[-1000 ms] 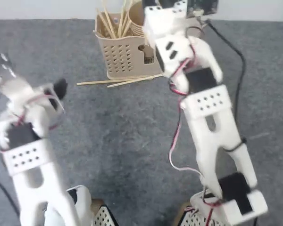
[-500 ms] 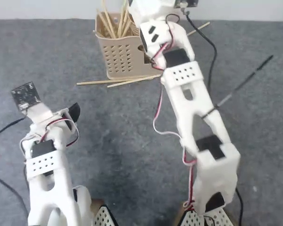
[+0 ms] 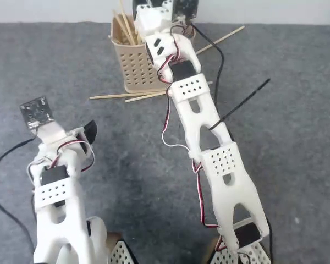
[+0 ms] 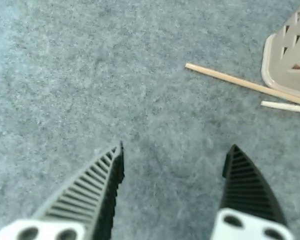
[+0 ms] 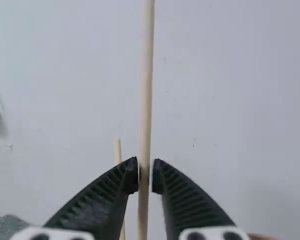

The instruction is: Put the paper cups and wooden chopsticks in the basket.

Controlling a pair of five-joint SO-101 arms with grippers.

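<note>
The beige perforated basket (image 3: 133,67) stands at the back of the grey table with several wooden chopsticks (image 3: 122,26) upright in it. My right arm stretches over the basket's right side and hides that part. My right gripper (image 5: 145,172) is shut on one wooden chopstick (image 5: 148,75), which points straight out against the white wall. Two more chopsticks (image 3: 135,96) lie flat just in front of the basket, also seen as loose chopsticks (image 4: 240,82) beside the basket corner (image 4: 290,55). My left gripper (image 4: 177,147) is open over bare table, at the front left (image 3: 88,131).
Another chopstick (image 3: 220,39) lies slanted to the right of the basket, behind my right arm. A thin black cable end (image 3: 245,99) sticks out from that arm. Grey carpet-like table (image 3: 286,143) spreads to the right and in the middle.
My right arm has swung left, and its wrist now sits over the basket instead of to its right. The left arm has turned and settled with its gripper lower.
</note>
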